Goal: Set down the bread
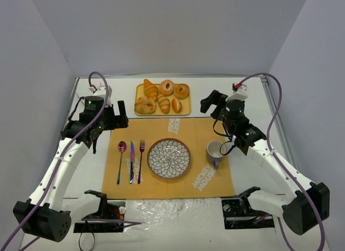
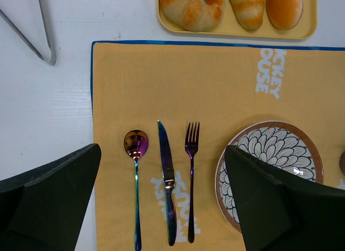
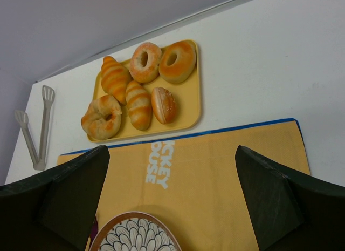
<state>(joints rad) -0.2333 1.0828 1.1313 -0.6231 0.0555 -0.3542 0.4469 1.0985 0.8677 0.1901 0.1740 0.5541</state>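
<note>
The top view looks down from above and behind the arms, over the whole table point(image 1: 248, 100). The left wrist view looks straight down from close by, with a spoon point(image 2: 136, 144), knife point(image 2: 166, 170) and fork point(image 2: 192, 154) between its jaws. The right wrist view tilts forward, and the tray point(image 3: 190, 108) lies beyond its jaws. Both wrist views share the tray, placemat point(image 2: 188, 83) and plate point(image 2: 272, 148).

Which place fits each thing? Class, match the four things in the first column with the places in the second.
Things
1 bread
2 spoon
3 mug
4 tongs

Places
A on the mat, right of the plate
B on the bare table, left of the tray
C in the tray's near-left corner
D just left of the knife

Pairs: 1-C; 2-D; 3-A; 4-B
</note>
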